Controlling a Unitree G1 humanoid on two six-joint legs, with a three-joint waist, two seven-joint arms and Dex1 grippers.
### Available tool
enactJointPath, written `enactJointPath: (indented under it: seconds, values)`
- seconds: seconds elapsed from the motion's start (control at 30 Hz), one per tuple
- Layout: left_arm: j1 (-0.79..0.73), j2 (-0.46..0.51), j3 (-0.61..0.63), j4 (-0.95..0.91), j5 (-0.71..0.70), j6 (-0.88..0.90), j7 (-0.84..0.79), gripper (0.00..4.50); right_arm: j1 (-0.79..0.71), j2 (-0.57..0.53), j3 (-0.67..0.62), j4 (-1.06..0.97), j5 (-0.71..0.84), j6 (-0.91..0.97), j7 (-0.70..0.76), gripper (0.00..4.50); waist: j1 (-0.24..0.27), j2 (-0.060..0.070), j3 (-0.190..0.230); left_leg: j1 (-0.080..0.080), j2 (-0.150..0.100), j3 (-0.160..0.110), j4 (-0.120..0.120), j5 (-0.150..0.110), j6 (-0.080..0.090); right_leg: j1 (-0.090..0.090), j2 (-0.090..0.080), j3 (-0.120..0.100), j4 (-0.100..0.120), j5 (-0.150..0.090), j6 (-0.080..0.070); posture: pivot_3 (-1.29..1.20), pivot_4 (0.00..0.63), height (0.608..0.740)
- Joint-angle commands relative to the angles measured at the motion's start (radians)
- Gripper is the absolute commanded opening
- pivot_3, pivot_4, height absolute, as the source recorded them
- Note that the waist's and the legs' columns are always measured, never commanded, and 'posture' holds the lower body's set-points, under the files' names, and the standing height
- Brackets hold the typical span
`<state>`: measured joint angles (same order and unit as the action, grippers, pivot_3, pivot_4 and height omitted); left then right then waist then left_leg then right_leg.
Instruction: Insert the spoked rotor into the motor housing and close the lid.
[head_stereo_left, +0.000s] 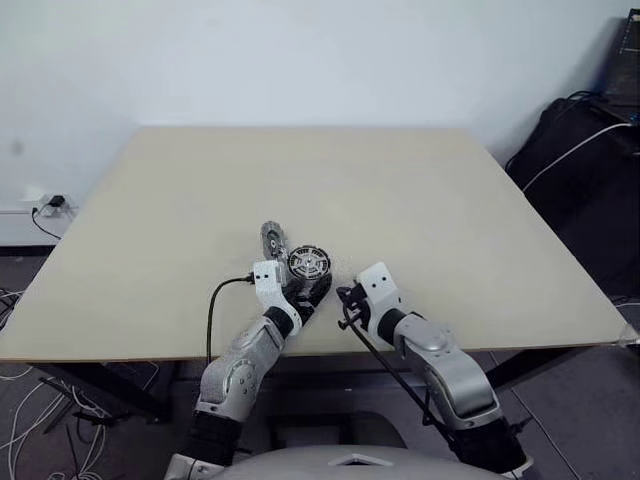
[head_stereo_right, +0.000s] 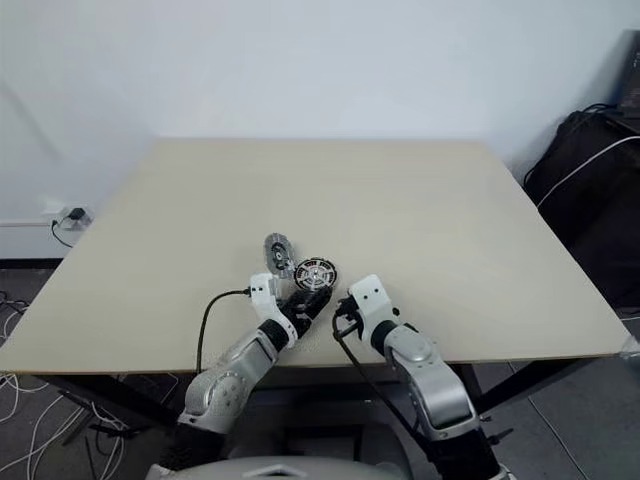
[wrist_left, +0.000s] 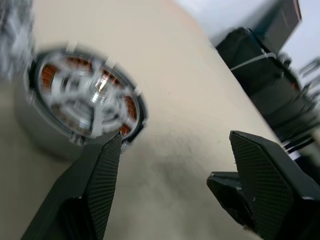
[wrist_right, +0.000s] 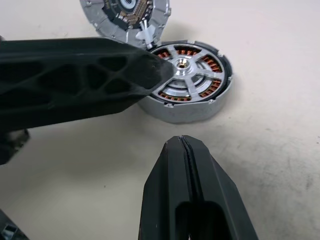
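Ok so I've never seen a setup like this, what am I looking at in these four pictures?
A two-armed humanoid robot at a beige table. The two wide pictures come from cameras in its head, looking down; the two close-ups come from cameras on its wrists. On the table sits a silver motor housing with the copper-wound spoked rotor inside it. Right behind it lies a second round metal part, probably the lid. The left gripper is open beside the housing. The right gripper is shut. Neither holds anything.

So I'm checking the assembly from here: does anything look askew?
The lid is not on: it leans tilted against the far side of the motor housing, whose spoked rotor lies exposed.
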<state>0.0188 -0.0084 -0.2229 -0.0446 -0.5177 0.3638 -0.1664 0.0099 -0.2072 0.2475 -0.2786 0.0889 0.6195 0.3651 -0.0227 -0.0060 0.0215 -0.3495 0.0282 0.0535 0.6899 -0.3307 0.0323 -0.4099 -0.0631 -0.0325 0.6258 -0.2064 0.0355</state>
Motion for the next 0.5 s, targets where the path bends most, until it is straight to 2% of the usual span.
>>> enactJointPath:
  seconds: [0.03,0.17,0.2,0.23,0.27,0.5]
  values:
    - [0.020,0.040,-0.050,-0.034,0.184,-0.153,-0.002,3.63,-0.041,0.017,-0.015,0.007,-0.002,-0.029,-0.020,0.00,0.000,0.000,0.000,0.000,0.000,0.000,0.000,0.000,0.000,0.000,0.000,0.000,0.000,0.000,0.000,0.00,0.000,0.740]
    - [0.045,0.073,-0.089,0.030,0.390,-0.371,0.033,3.63,-0.088,0.042,-0.024,0.060,-0.016,-0.046,-0.051,0.00,0.005,0.000,0.000,0.000,0.000,0.000,0.000,0.000,0.000,0.000,0.000,0.000,0.000,0.000,0.000,0.00,0.000,0.740]
    - [0.054,0.080,-0.094,0.047,0.427,-0.412,0.036,3.24,-0.107,0.052,-0.028,0.082,-0.021,-0.051,-0.064,0.00,0.006,0.001,0.000,0.000,0.000,0.000,0.000,0.000,0.000,0.000,0.000,0.000,0.000,0.000,0.000,0.00,0.000,0.740]
    - [0.063,0.081,-0.094,0.058,0.443,-0.436,0.033,3.09,-0.127,0.061,-0.031,0.107,-0.025,-0.056,-0.075,0.00,0.008,0.001,0.000,0.000,0.000,0.000,0.000,0.000,0.000,0.000,0.000,0.000,0.000,0.000,0.000,0.00,0.000,0.740]
    - [0.071,0.080,-0.092,0.068,0.453,-0.452,0.032,2.74,-0.147,0.068,-0.033,0.133,-0.032,-0.060,-0.086,0.00,0.008,0.001,0.000,0.000,0.000,0.001,0.000,0.000,0.000,0.000,0.000,0.000,0.000,0.001,-0.002,0.00,0.000,0.740]
    - [0.129,0.106,-0.078,0.078,0.430,-0.489,-0.076,0.35,-0.308,0.101,-0.010,0.337,-0.072,-0.073,-0.094,0.00,0.004,0.002,0.001,-0.002,0.001,0.001,0.000,0.000,0.000,-0.003,0.000,0.000,0.000,0.002,-0.002,0.00,0.000,0.740]
